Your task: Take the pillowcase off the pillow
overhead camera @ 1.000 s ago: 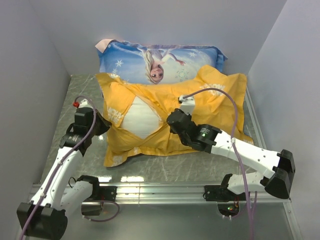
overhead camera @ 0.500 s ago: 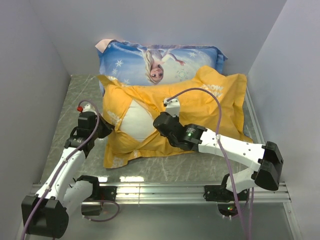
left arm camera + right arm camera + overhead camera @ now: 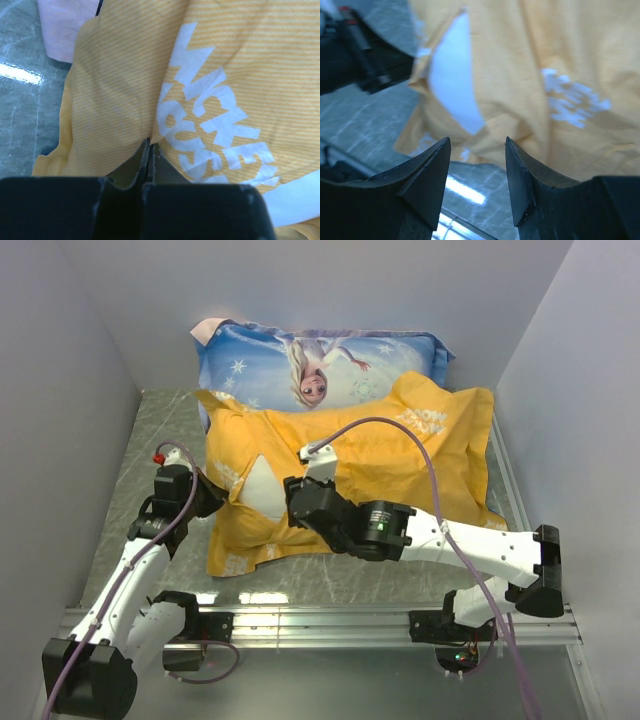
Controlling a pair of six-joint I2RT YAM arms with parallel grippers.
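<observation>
The yellow-orange pillowcase (image 3: pixel 400 455) lies crumpled across the table's middle, white lettering (image 3: pixel 210 115) on it. Through its opening on the left shows a wedge of the white pillow (image 3: pixel 262 490), also seen as the pillow (image 3: pixel 452 85) in the right wrist view. My left gripper (image 3: pixel 207 496) is shut, its tips (image 3: pixel 150 142) pinching a fold of the pillowcase (image 3: pixel 115 90) at the left edge. My right gripper (image 3: pixel 291 507) hovers over the pillowcase (image 3: pixel 520 75) just right of the opening. Its jaws (image 3: pixel 477 150) stand open with nothing between them.
A light blue Elsa-print pillow (image 3: pixel 320 365) leans at the back, touching the pillowcase. Grey walls close in left, right and behind. A metal rail (image 3: pixel 320 620) runs along the near edge by the arm bases. Bare marbled table (image 3: pixel 130 470) shows at the left.
My right gripper has opened, let go of the fabric and slid left toward the opening. The yellow fabric has closed over more of the white pillow. The left gripper stays shut.
</observation>
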